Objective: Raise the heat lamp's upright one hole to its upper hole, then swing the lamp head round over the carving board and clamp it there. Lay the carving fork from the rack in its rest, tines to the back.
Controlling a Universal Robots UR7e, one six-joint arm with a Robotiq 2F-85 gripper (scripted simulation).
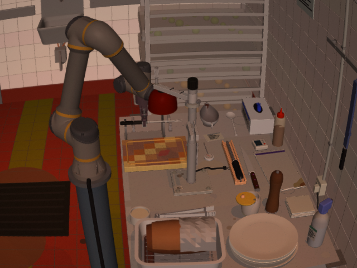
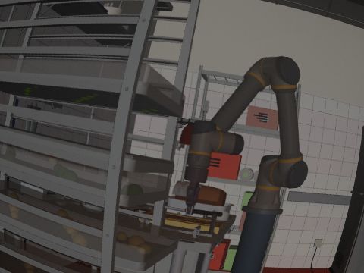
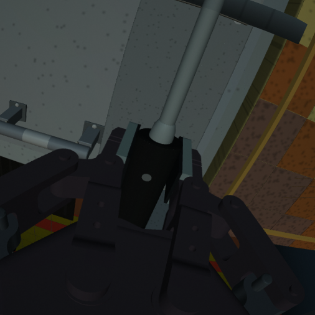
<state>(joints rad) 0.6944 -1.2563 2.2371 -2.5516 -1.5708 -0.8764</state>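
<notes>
The carving fork [image 1: 147,122] lies level across its rack [image 1: 144,128] behind the carving board, black handle to the left, and my gripper [image 1: 143,121] is closed on that handle [image 3: 146,174]. The fork's grey shaft [image 3: 186,71] runs away from the fingers. The checkered carving board [image 1: 154,153] sits just in front of the rack. The heat lamp's grey upright [image 1: 191,132] stands right of the board. Its red lamp head [image 1: 162,103] hangs above the rack and the board's back edge. The orange ridged rest [image 1: 233,161] lies right of the upright with a black-handled tool in it.
The lamp head and its arm hang close beside my wrist. A tall tray trolley [image 1: 206,43] stands behind the table. A gravy boat [image 1: 209,114], tissue box [image 1: 257,115], knife [image 1: 250,170], pepper mill [image 1: 274,191], plates [image 1: 263,239] and a tub [image 1: 180,242] crowd the table.
</notes>
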